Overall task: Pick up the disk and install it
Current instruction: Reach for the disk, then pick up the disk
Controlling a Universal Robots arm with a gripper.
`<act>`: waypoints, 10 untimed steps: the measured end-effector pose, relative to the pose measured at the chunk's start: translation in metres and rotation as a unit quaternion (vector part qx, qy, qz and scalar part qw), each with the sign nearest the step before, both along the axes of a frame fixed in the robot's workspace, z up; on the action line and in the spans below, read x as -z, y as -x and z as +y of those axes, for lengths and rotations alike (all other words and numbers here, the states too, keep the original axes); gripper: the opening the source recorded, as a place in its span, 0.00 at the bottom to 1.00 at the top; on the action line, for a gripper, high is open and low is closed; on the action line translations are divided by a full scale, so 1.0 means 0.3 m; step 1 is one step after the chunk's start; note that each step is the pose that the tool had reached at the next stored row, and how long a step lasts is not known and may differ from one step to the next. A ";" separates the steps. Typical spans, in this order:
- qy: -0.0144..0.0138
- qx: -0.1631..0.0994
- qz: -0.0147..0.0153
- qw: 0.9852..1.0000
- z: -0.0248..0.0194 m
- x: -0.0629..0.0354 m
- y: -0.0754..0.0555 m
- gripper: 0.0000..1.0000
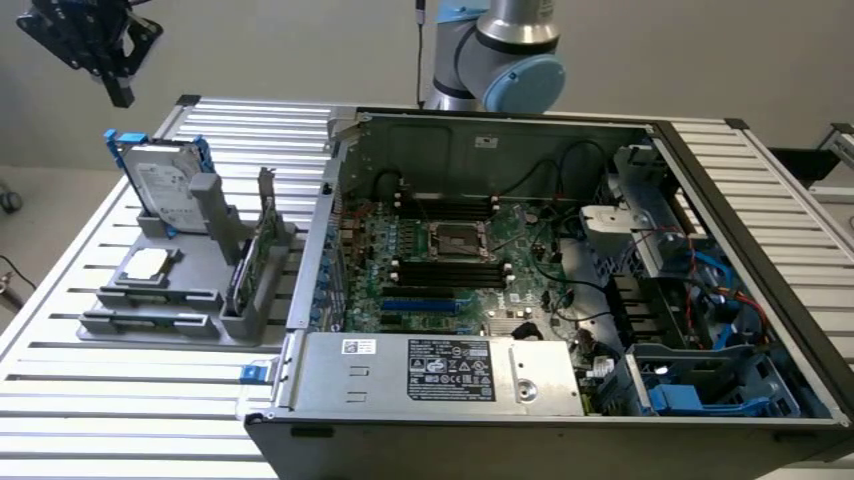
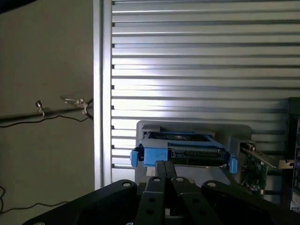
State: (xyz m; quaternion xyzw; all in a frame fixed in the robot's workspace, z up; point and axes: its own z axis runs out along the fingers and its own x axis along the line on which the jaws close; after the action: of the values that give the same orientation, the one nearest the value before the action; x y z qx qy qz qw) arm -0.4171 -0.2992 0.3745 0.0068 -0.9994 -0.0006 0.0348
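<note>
Hovering closed and empty, the end effector point(image 1: 118, 92) sits above the disk point(image 1: 167, 185), which stands untouched in its grey holder point(image 1: 160, 305): neither pickup nor installation is done.

Looks like a robotics lab set up for computer assembly. Told by a ribbed aluminium desk point(image 1: 120, 400) bearing an opened computer case point(image 1: 494, 150) with bare motherboard point(image 1: 454, 245), a grey fixture point(image 1: 147, 320) racking a disk point(image 1: 167, 185) and other parts, a robot arm point(image 1: 514, 60) rising behind, plain wall point(image 1: 694, 60), loose cable point(image 2: 28, 119) across the floor point(image 2: 47, 164).
</note>
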 end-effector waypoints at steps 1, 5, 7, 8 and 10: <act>0.000 -0.003 -0.002 1.000 0.000 0.000 0.001 0.11; 0.000 -0.008 -0.005 1.000 0.001 0.000 0.002 0.11; 0.000 -0.008 -0.005 1.000 0.001 0.001 0.003 0.11; 0.000 -0.008 -0.005 1.000 0.001 0.001 0.003 0.11; 0.000 -0.008 -0.005 1.000 0.001 0.001 0.003 0.11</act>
State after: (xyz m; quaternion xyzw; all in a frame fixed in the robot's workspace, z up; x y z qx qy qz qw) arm -0.4179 -0.2990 0.3744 0.0148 -0.9994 -0.0003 0.0297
